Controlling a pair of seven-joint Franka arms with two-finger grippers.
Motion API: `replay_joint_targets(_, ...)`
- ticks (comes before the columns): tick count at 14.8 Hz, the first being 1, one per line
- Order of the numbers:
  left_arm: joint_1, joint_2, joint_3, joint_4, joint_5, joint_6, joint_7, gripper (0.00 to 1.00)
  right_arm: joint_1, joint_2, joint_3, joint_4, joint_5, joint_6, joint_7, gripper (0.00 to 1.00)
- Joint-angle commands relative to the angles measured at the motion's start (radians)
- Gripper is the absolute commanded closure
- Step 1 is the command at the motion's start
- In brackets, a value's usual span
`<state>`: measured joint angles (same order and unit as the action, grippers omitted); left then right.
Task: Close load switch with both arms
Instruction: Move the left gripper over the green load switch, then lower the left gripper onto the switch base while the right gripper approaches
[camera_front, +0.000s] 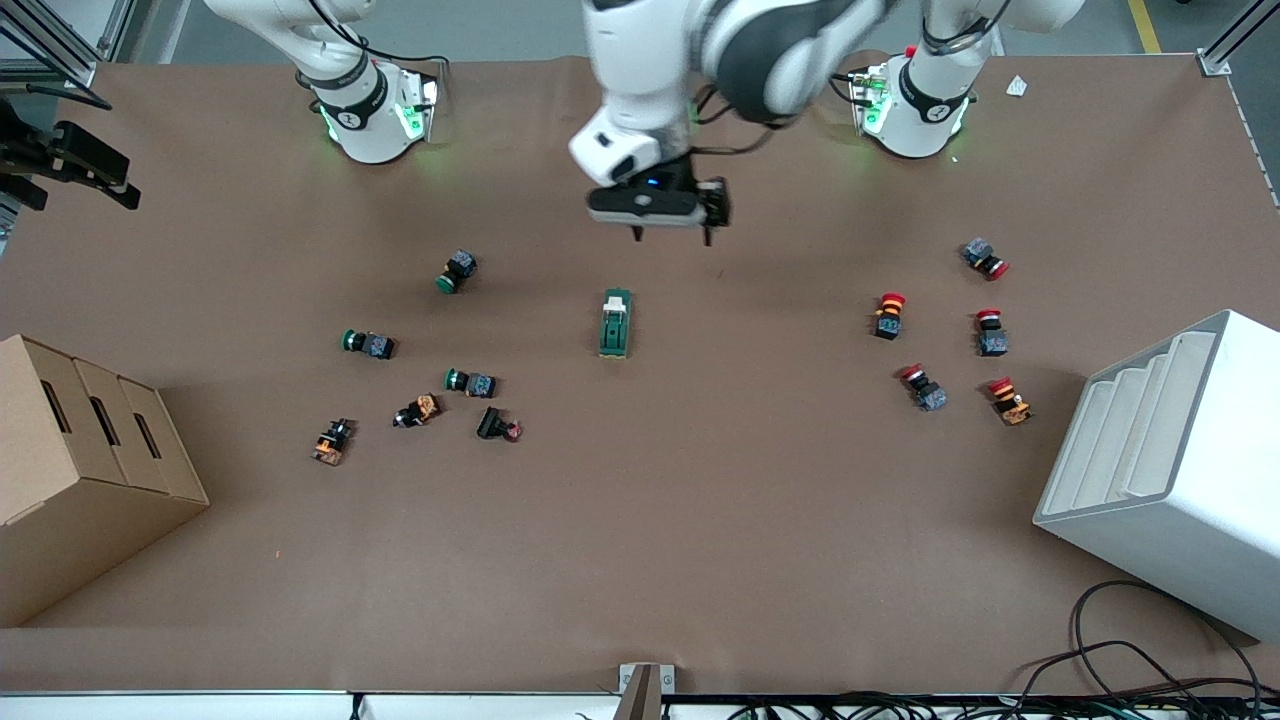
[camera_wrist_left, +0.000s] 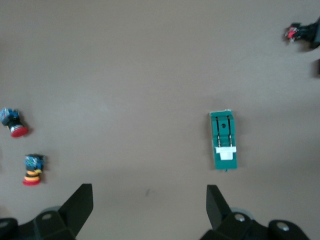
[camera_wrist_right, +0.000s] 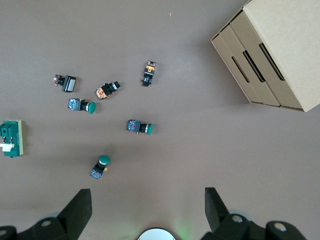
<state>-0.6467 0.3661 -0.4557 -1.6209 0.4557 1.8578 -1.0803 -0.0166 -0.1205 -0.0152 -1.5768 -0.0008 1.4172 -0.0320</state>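
The load switch (camera_front: 616, 323) is a dark green block with a cream-white handle at its end farther from the front camera. It lies flat at mid-table and shows in the left wrist view (camera_wrist_left: 223, 140) and at the edge of the right wrist view (camera_wrist_right: 11, 138). My left gripper (camera_front: 672, 237) hangs open and empty over bare table just off the switch's handle end; its fingers (camera_wrist_left: 82, 200) are wide apart. My right gripper (camera_wrist_right: 147, 195) is open and empty, high above its own base, and at the left edge of the front view.
Green-capped buttons (camera_front: 368, 343) and orange ones lie toward the right arm's end, beside a cardboard box (camera_front: 80, 460). Red-capped buttons (camera_front: 889, 314) lie toward the left arm's end, beside a white stepped rack (camera_front: 1170, 470). Cables (camera_front: 1130, 670) lie at the near edge.
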Motion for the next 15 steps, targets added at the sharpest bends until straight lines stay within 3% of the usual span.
replay_joint_targets(1, -0.120, 0.158, 0.003, 0.009, 0.214, 0.050, -0.310, 0.00, -0.005, 0.008, 0.000, 0.011, -0.005, -0.014, 0.006, 0.00)
replay_joint_targets(5, -0.200, 0.241, 0.003, 0.004, 0.360, 0.081, -0.512, 0.01, -0.006, 0.106, 0.000, 0.015, -0.002, -0.032, -0.006, 0.00)
replay_joint_targets(10, -0.243, 0.335, 0.003, -0.043, 0.673, 0.101, -0.810, 0.04, -0.009, 0.208, -0.003, 0.046, -0.018, -0.012, 0.004, 0.00)
replay_joint_targets(12, -0.246, 0.346, 0.005, -0.088, 0.754, 0.141, -0.913, 0.04, -0.002, 0.219, -0.003, 0.017, 0.010, 0.009, 0.045, 0.00)
replay_joint_targets(15, -0.237, 0.358, 0.006, -0.155, 0.929, 0.175, -1.067, 0.02, 0.052, 0.219, 0.003, -0.055, 0.119, 0.074, 0.304, 0.00)
